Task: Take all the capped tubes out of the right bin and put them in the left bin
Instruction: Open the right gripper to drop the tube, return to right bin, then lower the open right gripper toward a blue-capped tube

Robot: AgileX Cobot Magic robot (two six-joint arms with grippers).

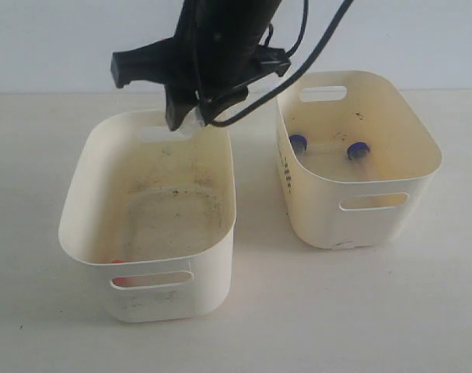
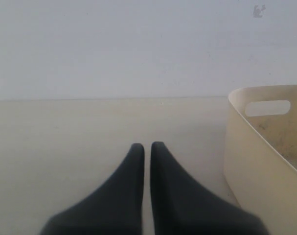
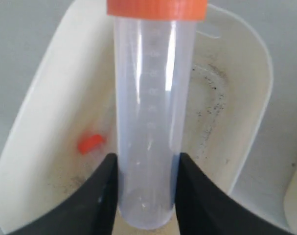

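Our right claw point(image 3: 147, 169) grips an orange-capped tube point(image 3: 148, 112) above the scuffed left bin point(image 1: 76, 203); our left claw point(image 2: 147, 146) is closed.

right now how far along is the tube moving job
Done: one orange-capped tube, only its cap showing, lies in the left bin. In hand: the right gripper holds a second orange-capped tube over that bin, not yet released. Left: two blue-capped tubes lie in the right bin.
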